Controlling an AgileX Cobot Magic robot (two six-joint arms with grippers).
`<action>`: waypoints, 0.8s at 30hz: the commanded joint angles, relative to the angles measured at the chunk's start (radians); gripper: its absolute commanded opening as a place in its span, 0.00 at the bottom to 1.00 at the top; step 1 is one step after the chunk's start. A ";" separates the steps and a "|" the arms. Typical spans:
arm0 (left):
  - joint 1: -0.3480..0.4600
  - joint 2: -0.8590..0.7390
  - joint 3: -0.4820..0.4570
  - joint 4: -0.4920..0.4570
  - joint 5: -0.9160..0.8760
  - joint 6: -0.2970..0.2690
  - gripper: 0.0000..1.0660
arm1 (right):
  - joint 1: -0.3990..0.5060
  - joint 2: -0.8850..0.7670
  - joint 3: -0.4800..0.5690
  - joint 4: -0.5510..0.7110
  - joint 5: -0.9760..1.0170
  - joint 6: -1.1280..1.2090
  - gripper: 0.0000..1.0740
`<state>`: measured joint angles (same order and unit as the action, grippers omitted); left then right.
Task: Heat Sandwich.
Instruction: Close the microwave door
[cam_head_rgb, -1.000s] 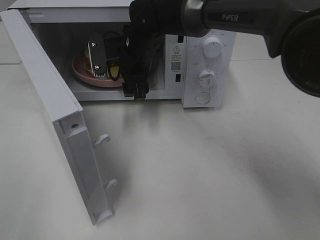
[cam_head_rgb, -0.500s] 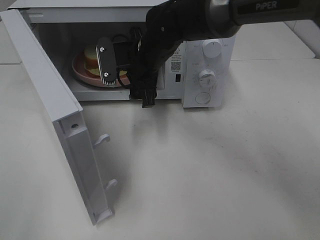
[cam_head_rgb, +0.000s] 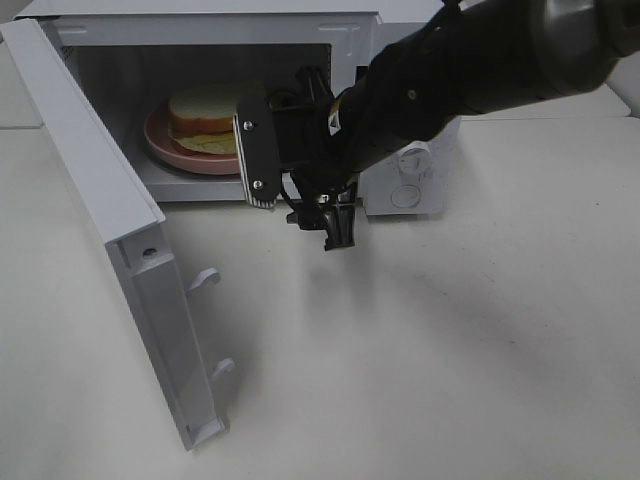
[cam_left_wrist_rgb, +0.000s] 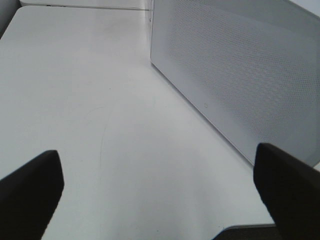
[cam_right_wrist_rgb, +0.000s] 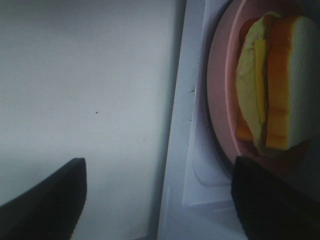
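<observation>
White, tan and yellow sandwich (cam_head_rgb: 203, 112); pink plate (cam_head_rgb: 168, 150); white microwave (cam_head_rgb: 200, 24).

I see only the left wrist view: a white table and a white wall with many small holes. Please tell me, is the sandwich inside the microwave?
Observer: Yes. In the high view the sandwich lies on a pink plate inside the microwave.
Operator: Is the door closed?
Observer: No. The door stands wide open, at the left of the high view.
Operator: Does the right gripper hold something?
Observer: No. The right gripper is open and empty, outside the oven, in front of its opening.
</observation>
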<state>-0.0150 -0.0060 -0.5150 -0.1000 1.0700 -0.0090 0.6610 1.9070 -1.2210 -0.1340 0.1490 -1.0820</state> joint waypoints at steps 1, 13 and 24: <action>0.002 -0.018 0.002 -0.010 -0.003 -0.004 0.92 | 0.003 -0.068 0.075 -0.005 -0.025 0.014 0.71; 0.002 -0.018 0.002 -0.010 -0.003 -0.004 0.92 | 0.003 -0.287 0.294 0.007 -0.022 0.128 0.71; 0.002 -0.018 0.002 -0.010 -0.003 -0.004 0.92 | 0.003 -0.443 0.406 0.007 0.007 0.300 0.71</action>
<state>-0.0150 -0.0060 -0.5150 -0.1000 1.0700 -0.0090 0.6610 1.4830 -0.8190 -0.1310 0.1500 -0.8090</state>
